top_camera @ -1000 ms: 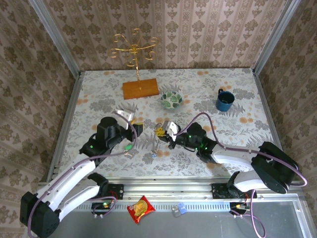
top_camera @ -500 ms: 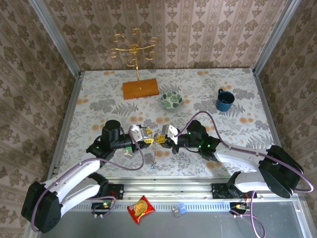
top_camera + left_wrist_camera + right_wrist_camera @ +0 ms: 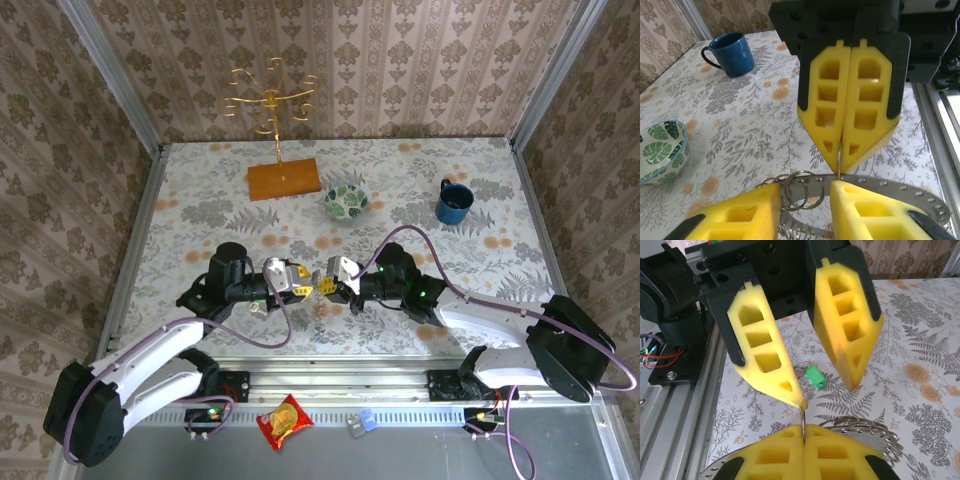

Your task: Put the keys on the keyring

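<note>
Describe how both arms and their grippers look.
The left arm and right arm are white tubes with black joints, a purple cable looping along each and small green lights near the wrists. The left gripper and right gripper have black bodies and two yellow wedge-shaped fingers with rectangular pockets.

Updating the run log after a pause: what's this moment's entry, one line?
right gripper: shut on keyring | left gripper: open, flanking small wire rings | green key: on table

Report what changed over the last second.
The left gripper swung right to meet the right gripper, its jaws narrowing around small loops on the keyring. The right gripper edged toward the front of the table, shut on the keyring throughout. Bowl, mug and gold stand stayed put.
</note>
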